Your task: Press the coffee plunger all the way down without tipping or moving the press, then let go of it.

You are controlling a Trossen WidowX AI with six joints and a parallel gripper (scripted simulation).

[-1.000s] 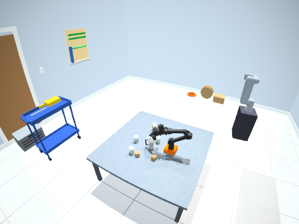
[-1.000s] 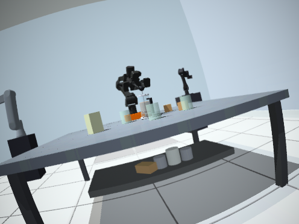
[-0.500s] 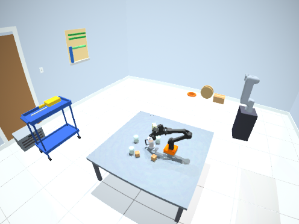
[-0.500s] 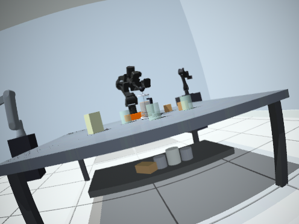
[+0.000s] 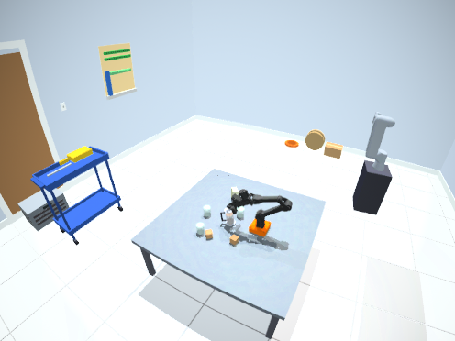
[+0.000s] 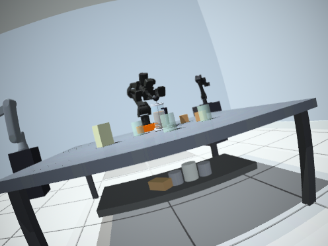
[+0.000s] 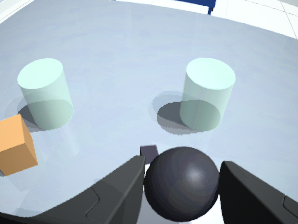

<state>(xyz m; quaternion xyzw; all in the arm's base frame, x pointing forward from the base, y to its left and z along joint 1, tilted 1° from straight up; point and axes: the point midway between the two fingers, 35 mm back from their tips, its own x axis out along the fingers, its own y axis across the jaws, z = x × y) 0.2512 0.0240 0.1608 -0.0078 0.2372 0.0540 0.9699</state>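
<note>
The glass coffee press [image 5: 228,219] [image 6: 158,118] stands upright on the grey table [image 5: 257,275] [image 6: 251,114], just left of the arm's orange base [image 5: 260,227]. Its dark round plunger knob [image 7: 181,183] fills the lower middle of the wrist view. My gripper [image 7: 181,175] [image 5: 230,207] [image 6: 154,98] reaches down from above and is shut on the knob, one black finger on each side. The press body below the knob is hidden in the wrist view.
Pale green cylinders [image 7: 44,92] [image 7: 208,92] [image 5: 206,211] [image 5: 199,228] stand close around the press. Orange cubes [image 7: 15,144] [image 5: 209,235] [image 5: 234,240] lie nearby. A cream block [image 5: 234,190] [image 6: 102,134] stands further back. A blue cart [image 5: 75,192] stands beyond the table.
</note>
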